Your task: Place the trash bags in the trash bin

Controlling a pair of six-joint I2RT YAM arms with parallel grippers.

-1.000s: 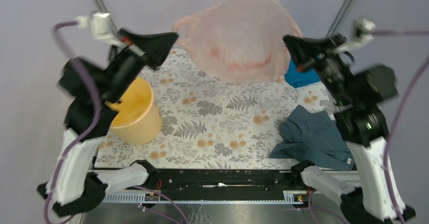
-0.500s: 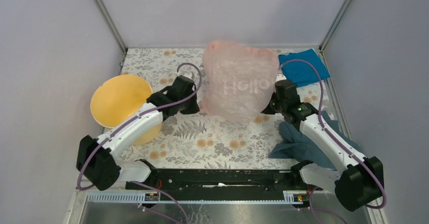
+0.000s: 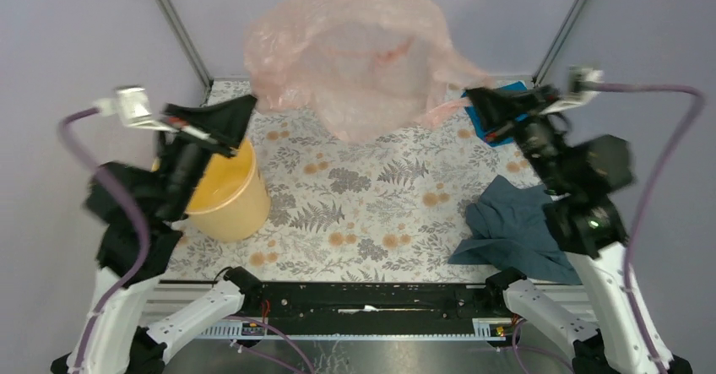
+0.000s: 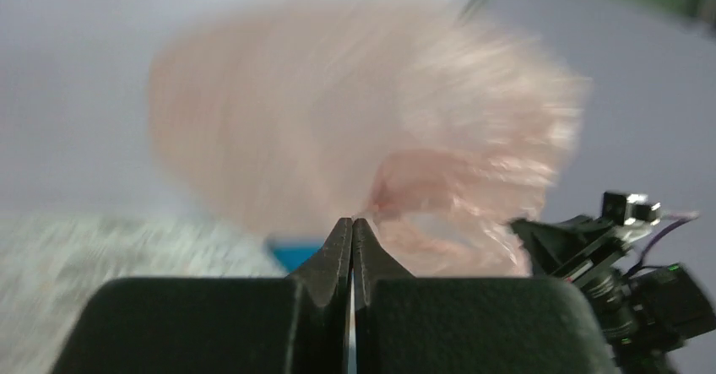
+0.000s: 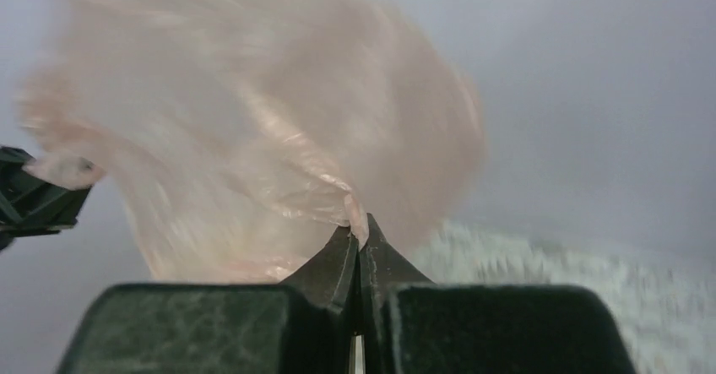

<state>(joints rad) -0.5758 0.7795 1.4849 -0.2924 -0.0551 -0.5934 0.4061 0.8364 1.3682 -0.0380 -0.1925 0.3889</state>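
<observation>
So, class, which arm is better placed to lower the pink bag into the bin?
Probably left: the left pincer hovers near the bin, shut on the bag; the right pincer grips its far edge.

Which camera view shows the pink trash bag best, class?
The top external view: the whole pink trash bag billows above the table, stretched between the left pincer and right pincer. Both wrist views show it only as a motion-blurred pink mass beyond their shut tips.
</observation>
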